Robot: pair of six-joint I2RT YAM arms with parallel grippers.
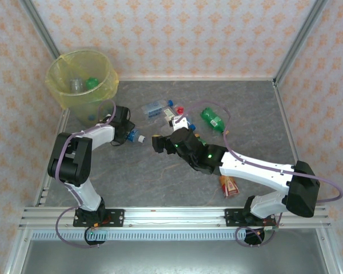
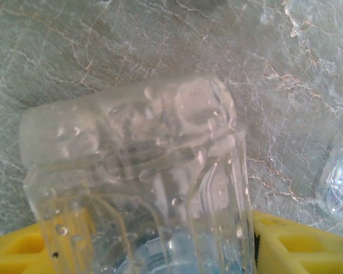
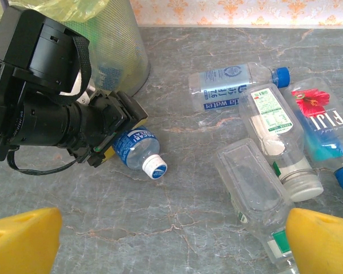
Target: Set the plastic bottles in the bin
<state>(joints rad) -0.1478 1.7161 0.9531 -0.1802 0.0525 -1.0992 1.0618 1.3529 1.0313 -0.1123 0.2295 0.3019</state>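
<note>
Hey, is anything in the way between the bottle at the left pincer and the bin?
Nothing visible on the table does. The bottle lies inside the left pincer, and the bin stands close beyond it, behind that arm. The other bottles lie off to the right.

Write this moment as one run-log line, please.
left gripper: around blue-label bottle, grip unclear | right gripper: open, empty | bin: holds bottles
</note>
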